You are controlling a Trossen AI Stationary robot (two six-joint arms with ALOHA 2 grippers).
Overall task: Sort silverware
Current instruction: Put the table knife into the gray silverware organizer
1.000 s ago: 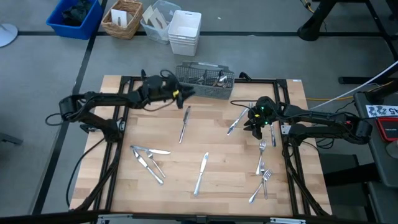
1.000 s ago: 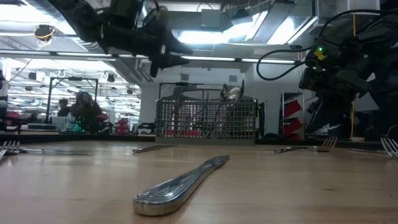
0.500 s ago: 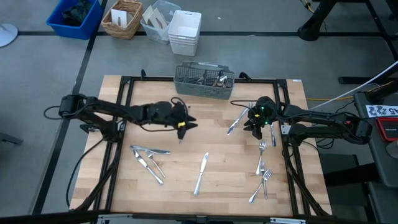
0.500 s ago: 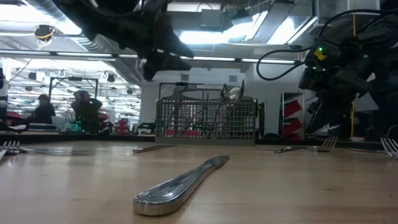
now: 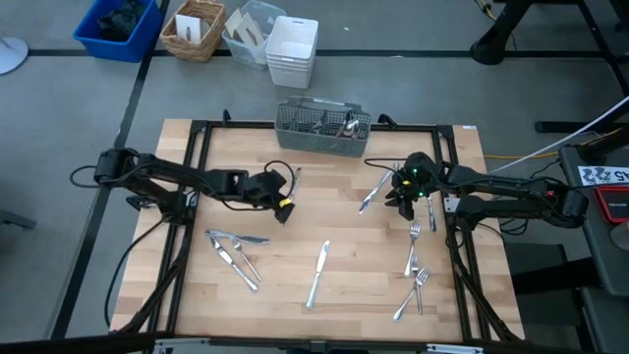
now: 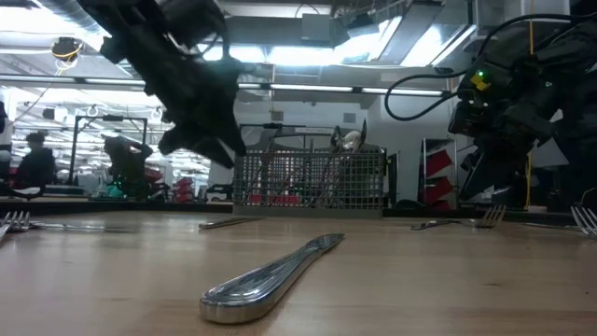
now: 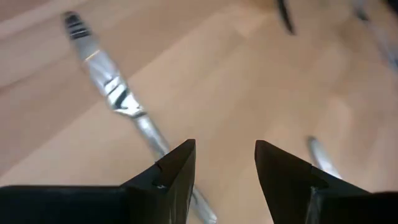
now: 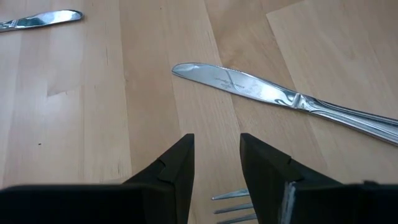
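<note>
1. Silverware lies scattered over the wooden surface: knives at the left and middle, forks at the right, with more pieces already standing in the wire caddy at the far edge.
2. Left tool hovers low with its fingers apart and empty, over a knife lying just ahead of them; this looks like the approach to a pick.
3. Next it likely needs to drop straight down, straddle the slim handle and close, since the flat metal may slip.
4. Right tool waits beside a knife and a fork, fingers apart, holding nothing.
</note>
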